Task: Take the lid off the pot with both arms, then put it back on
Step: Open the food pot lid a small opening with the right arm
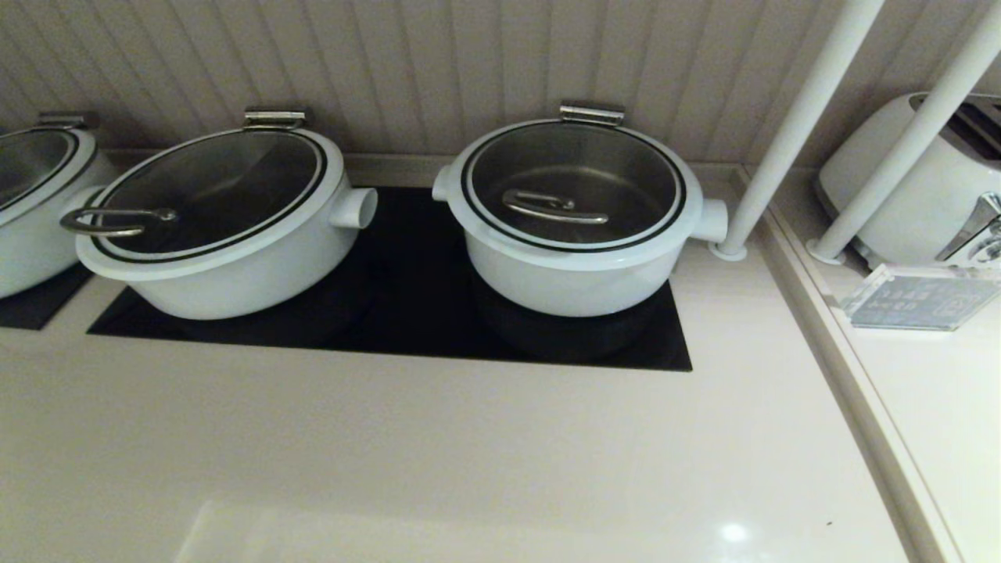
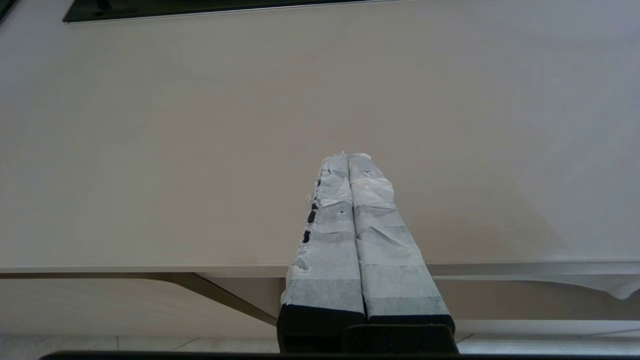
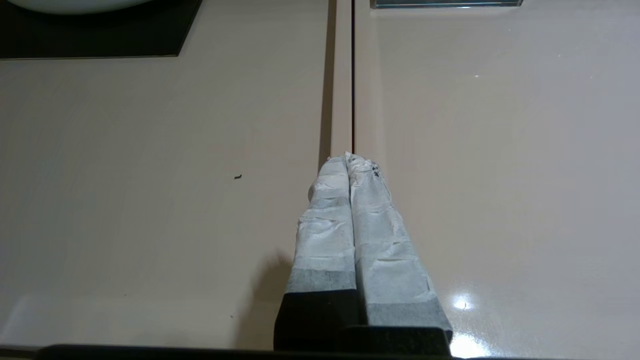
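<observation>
The left gripper (image 2: 348, 156) has its cloth-wrapped fingers pressed together on nothing, hanging over the bare pale counter (image 2: 200, 150) near its front edge. The right gripper (image 3: 348, 158) is likewise closed and empty, above the seam between two counter sections; neither arm shows in the head view. Well ahead of them the lid (image 1: 575, 188) sits on the pot (image 1: 575, 274), on the right part of the black cooktop (image 1: 407, 313), beside a similar pot (image 1: 219, 258).
</observation>
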{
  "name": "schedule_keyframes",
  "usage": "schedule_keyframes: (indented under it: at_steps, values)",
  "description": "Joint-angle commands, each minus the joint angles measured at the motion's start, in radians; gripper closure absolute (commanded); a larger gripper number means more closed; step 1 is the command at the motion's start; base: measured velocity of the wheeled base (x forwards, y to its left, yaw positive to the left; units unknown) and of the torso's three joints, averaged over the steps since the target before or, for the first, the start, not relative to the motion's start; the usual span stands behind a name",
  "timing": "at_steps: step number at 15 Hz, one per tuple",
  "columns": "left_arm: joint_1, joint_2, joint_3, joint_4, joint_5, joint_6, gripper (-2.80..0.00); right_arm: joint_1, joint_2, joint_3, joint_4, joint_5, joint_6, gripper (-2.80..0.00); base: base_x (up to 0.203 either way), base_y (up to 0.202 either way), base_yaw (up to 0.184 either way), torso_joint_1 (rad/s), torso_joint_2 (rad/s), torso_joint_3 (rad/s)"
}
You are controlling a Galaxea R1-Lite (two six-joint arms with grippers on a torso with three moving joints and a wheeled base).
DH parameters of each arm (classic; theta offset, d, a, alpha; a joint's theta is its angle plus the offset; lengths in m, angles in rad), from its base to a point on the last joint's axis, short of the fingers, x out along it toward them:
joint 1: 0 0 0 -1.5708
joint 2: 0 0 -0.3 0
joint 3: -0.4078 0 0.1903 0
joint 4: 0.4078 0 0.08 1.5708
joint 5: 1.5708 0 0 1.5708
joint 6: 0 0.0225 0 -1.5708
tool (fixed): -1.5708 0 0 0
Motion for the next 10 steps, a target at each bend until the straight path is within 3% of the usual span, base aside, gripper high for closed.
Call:
schedule_keyframes:
  at_steps: [1,10]
  values:
    - [0.0,0.001,0.0,0.0,0.0,0.001,0.0,0.001,0.001,0.0,-0.001,0.001,-0.002,0.0,0.0,0.0,0.0,0.0,0.0,0.0]
    - [-0.001,0.001,-0.001,0.0,0.0,0.001,0.0,0.001,0.001,-0.001,-0.002,0.011,-0.023,0.0,0.0,0.0,0.0,0.0,0.0,0.0]
